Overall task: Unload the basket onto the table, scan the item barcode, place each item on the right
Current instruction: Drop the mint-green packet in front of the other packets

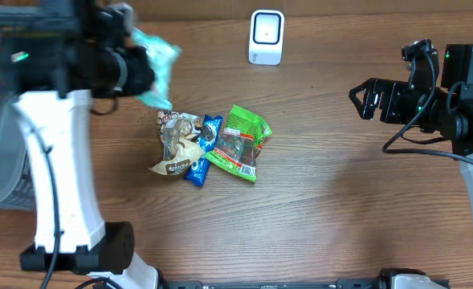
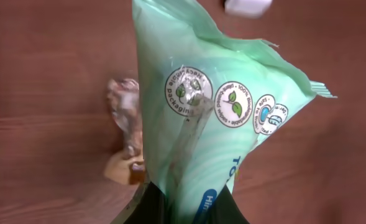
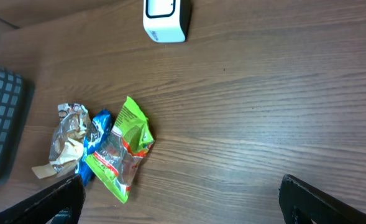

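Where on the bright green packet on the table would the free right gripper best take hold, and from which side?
Probably its crimped upper end, pinched from above, coming from the right. The green packet lies flat with its left edge against the blue packet, while its upper and right edges border bare table, facing the open right gripper.

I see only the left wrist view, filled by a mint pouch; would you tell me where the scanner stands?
Observer: The white scanner stands beyond the mint pouch, toward the right arm's side.
Operator: Thank you. How is the right gripper?
Observer: The right gripper hangs open and empty, well clear of the scanner.
Operator: What else is nearby?
Observer: A brown packet, a blue packet and a green packet lie bunched together.
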Robot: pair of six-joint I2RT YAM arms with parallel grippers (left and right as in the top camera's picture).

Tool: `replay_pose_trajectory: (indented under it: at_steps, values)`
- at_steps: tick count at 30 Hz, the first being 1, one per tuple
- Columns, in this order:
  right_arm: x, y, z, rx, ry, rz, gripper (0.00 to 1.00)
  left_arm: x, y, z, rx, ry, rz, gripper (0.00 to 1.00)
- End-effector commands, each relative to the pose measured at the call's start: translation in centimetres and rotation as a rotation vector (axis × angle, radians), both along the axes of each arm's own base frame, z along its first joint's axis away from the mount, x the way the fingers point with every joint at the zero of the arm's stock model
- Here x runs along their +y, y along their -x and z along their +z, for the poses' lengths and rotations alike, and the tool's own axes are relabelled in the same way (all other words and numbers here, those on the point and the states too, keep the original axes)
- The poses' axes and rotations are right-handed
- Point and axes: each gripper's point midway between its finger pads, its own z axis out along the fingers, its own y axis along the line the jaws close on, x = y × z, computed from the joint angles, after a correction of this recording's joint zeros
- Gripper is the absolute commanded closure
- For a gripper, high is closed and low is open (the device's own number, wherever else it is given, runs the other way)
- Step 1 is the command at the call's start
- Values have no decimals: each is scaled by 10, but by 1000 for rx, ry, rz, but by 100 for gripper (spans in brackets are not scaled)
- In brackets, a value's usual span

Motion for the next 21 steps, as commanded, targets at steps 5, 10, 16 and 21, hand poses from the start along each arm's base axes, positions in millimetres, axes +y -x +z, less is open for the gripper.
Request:
replay_pose_trajectory:
  at_steps: [5, 10, 16, 21]
  values:
    - [1, -5, 4, -7, -9, 3, 0, -91, 19, -111, 261, 175, -200, 96]
    - [1, -7, -11, 47, -12, 3, 0, -107, 36, -179, 371, 186, -172, 96]
    - [1, -10, -18, 69, -13, 3, 0, -92, 72, -228, 517, 125, -132, 96]
    - [5, -10, -15, 65, -34, 19, 0, -80, 88, -248, 569, 66, -100, 96]
